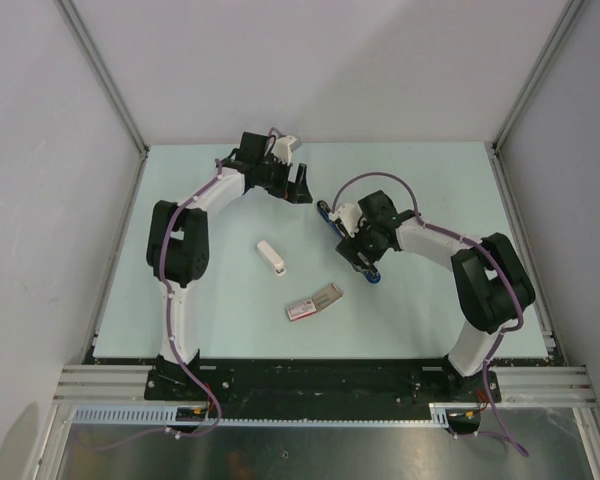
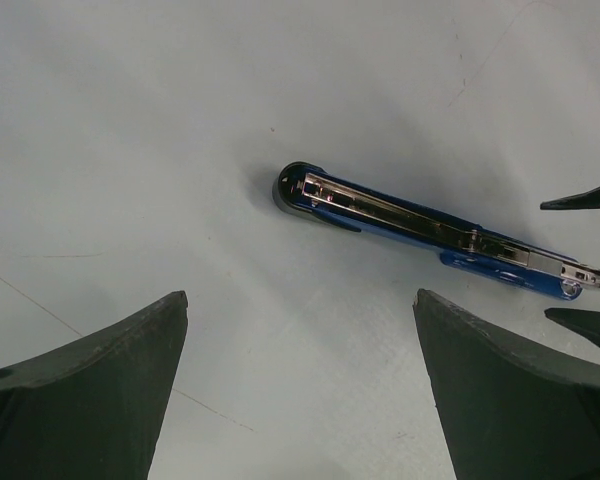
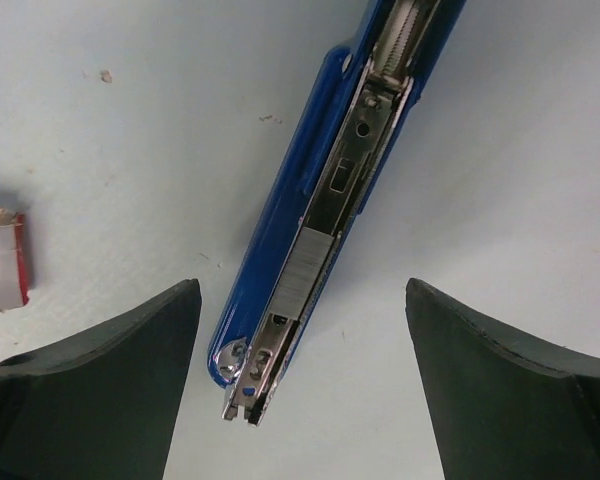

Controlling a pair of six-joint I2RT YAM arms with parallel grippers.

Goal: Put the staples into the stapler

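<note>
The blue stapler (image 3: 283, 205) lies flat on the table with its metal channel facing up. A short silvery strip of staples (image 3: 315, 262) sits inside that channel near the front end. My right gripper (image 3: 302, 283) is open, with a finger on each side of the stapler's front tip and neither touching it. In the top view it hovers over the stapler (image 1: 326, 209). My left gripper (image 2: 300, 295) is open and holds nothing; the stapler (image 2: 400, 220) lies just beyond its fingers. The pink-and-white staple box (image 1: 313, 303) rests nearer the arm bases with its grey tray slid out.
A small white oblong object (image 1: 271, 258) lies left of the stapler. A corner of the staple box (image 3: 2, 262) shows at the left edge of the right wrist view. The right gripper's fingertips (image 2: 585, 195) poke into the left wrist view. Metal frame posts border the table.
</note>
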